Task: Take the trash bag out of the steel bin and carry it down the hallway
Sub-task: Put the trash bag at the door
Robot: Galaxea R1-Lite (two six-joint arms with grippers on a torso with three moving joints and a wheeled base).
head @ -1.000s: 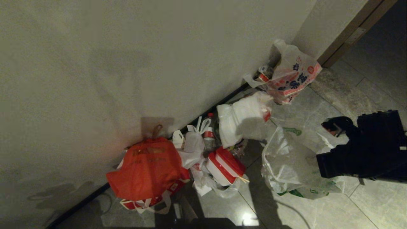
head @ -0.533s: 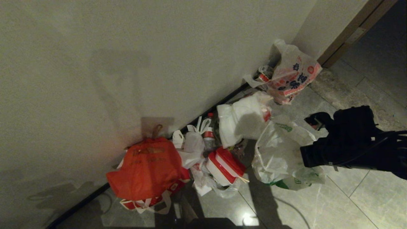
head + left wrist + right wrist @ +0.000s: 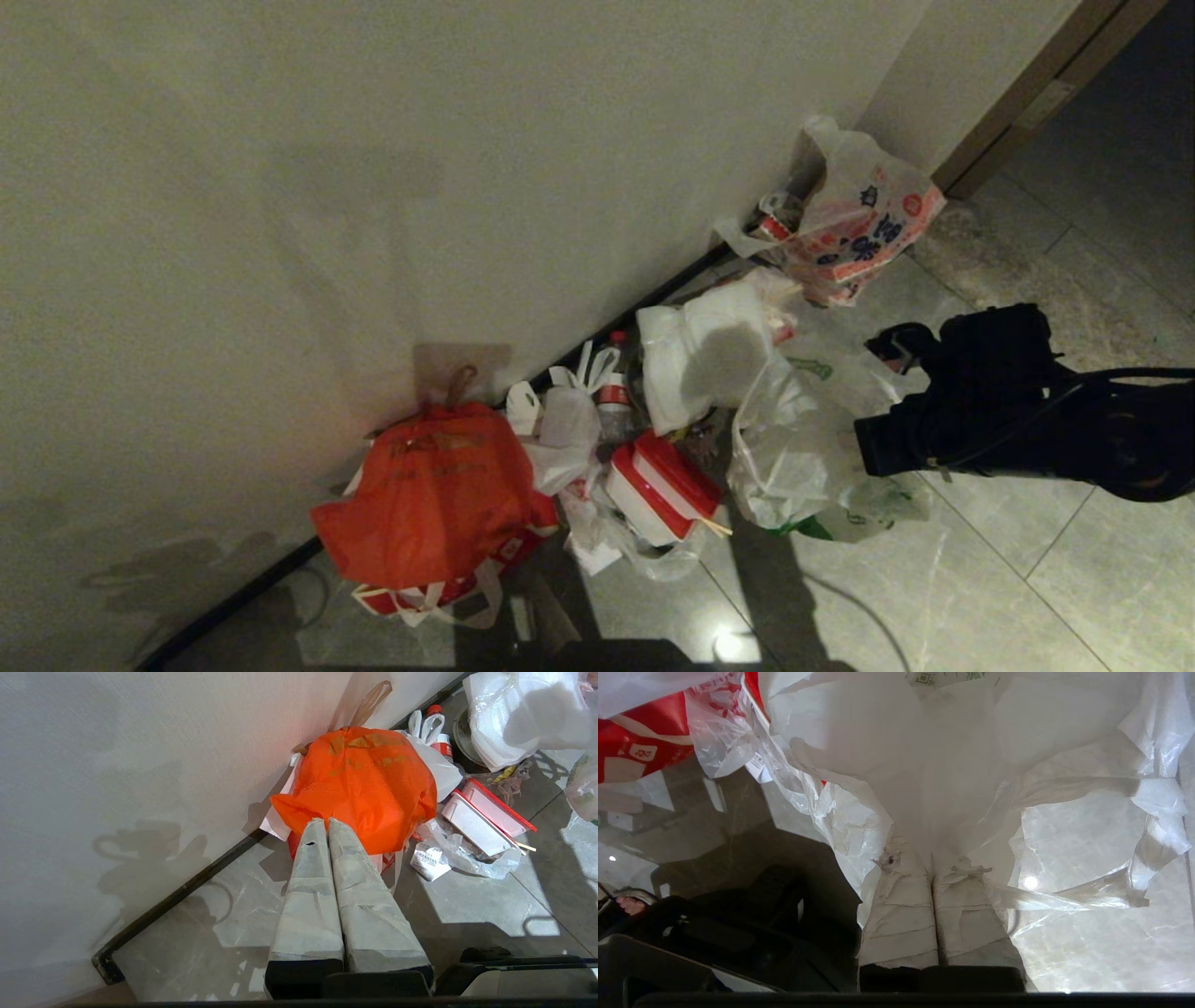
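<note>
**The bag is out of the bin and at the trash pile**

The trash bag (image 3: 794,448) is thin, see-through white plastic with green print. It hangs from the right gripper (image 3: 931,870), low over the grey tile floor (image 3: 1027,597). The gripper's two taped fingers (image 3: 901,914) are pressed together on a pinch of the bag. No steel bin shows in any view, so the bag looks to be out of the bin already, and the carrying seems nearly done.

The bag hangs just beside a pile of trash along the foot of the beige wall (image 3: 373,187). Nearest it are a red-lidded food box (image 3: 658,485) and a white bag (image 3: 709,350). Further along the wall sits an orange bag (image 3: 434,490).

What is left, I think, is to set the bag down by the pile and let go.

The left gripper (image 3: 327,826) hangs off to the side, near the orange bag, jaws together and holding nothing.
</note>
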